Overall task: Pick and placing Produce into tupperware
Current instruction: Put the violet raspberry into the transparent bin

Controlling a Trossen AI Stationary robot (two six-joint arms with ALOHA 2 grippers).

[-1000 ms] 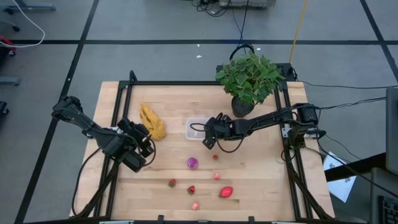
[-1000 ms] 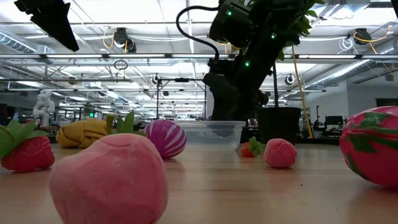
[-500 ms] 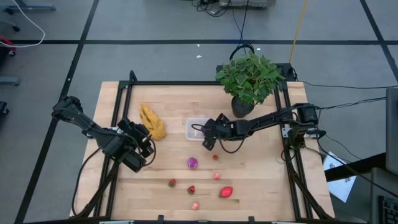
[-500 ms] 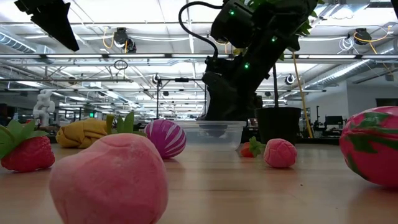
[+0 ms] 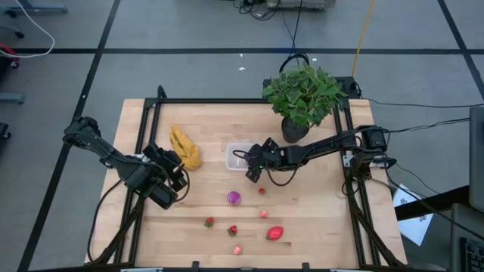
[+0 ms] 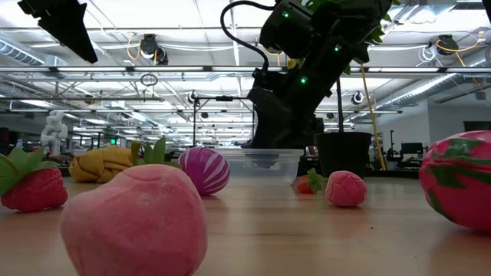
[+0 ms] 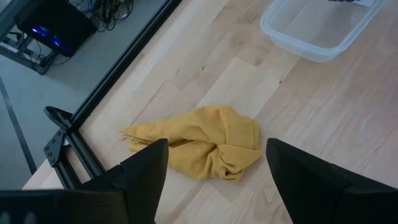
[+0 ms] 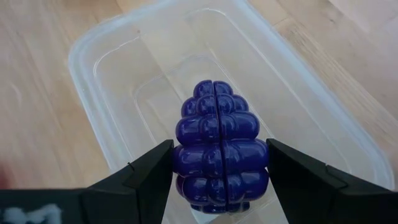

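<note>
The tupperware, a clear shallow box, stands on the table at mid-far. My right gripper hangs over the box's near right part, shut on a purple grape bunch. Other produce lies on the near half of the table: a purple-white piece, small red ones, a bigger red one and pink ones. My left gripper waits open at the left, above the wood, near a yellow crumpled thing. My right gripper pinches the grape bunch's two flanks between its two fingers, at the bunch's broad end. The fingers slant down from the table's right side. The bunch is over the box's inside, narrow tip pointing away from the fingers; whether it touches the box floor I cannot tell.
A potted green plant stands at the far right, close behind my right arm. A black frame runs round the table's edges. Bare wood lies between the box and the scattered produce.
My right gripper has tipped up a little and edged toward the tupperware. In the low view its fingers with the grape bunch have sunk behind the box's wall. The gripper stays shut on the bunch.
</note>
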